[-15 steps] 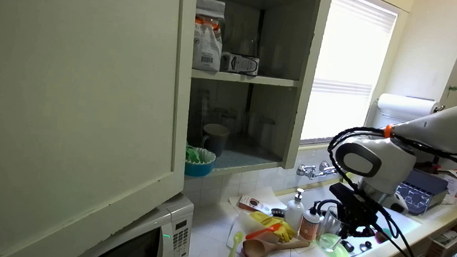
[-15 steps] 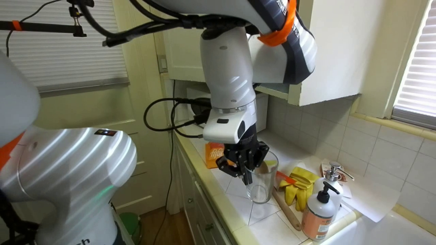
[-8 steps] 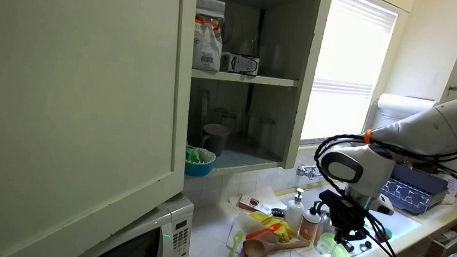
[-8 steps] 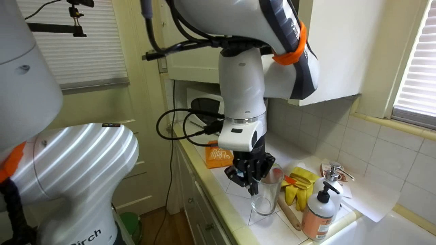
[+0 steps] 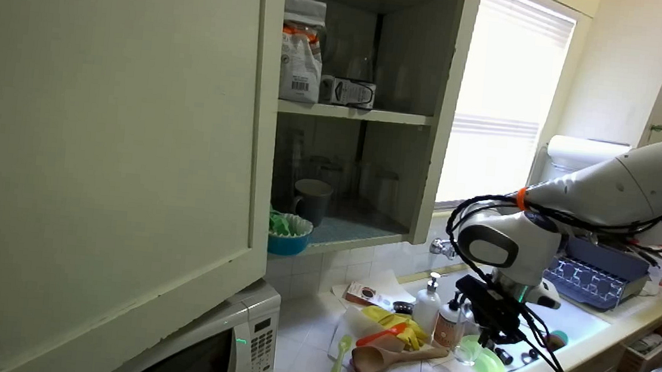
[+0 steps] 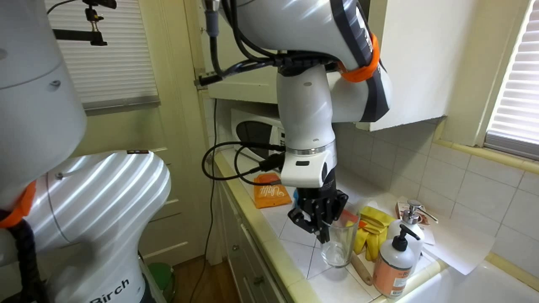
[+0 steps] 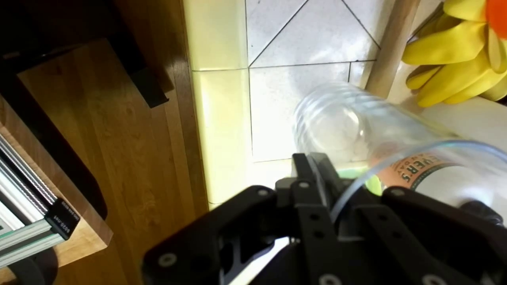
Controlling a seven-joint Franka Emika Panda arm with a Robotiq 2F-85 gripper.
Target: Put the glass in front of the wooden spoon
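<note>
The clear tall glass (image 6: 343, 248) stands roughly upright, slightly tilted, at or just above the counter; I cannot tell whether its base touches. It also shows in an exterior view (image 5: 466, 349) and in the wrist view (image 7: 336, 122). My gripper (image 6: 323, 236) is shut on the glass's wall at the rim, one finger inside and one outside, as the wrist view (image 7: 313, 158) shows. The wooden spoon (image 5: 373, 359) lies on the counter, bowl toward the microwave. Its handle lies close beside the glass in an exterior view (image 6: 361, 269) and in the wrist view (image 7: 390, 55).
Two pump bottles (image 6: 396, 261) stand near the sink (image 6: 476, 290), beyond the spoon handle. Yellow gloves (image 6: 372, 229) and a red utensil (image 5: 381, 334) lie behind the spoon. The counter's yellow edge (image 7: 222, 130) runs beside the glass. The cabinet (image 5: 367, 115) hangs above.
The gripper has carried the glass across the counter toward the spoon's handle and lowered it, slowing in the last half second. It stays shut on the glass throughout. The spoon has not moved.
</note>
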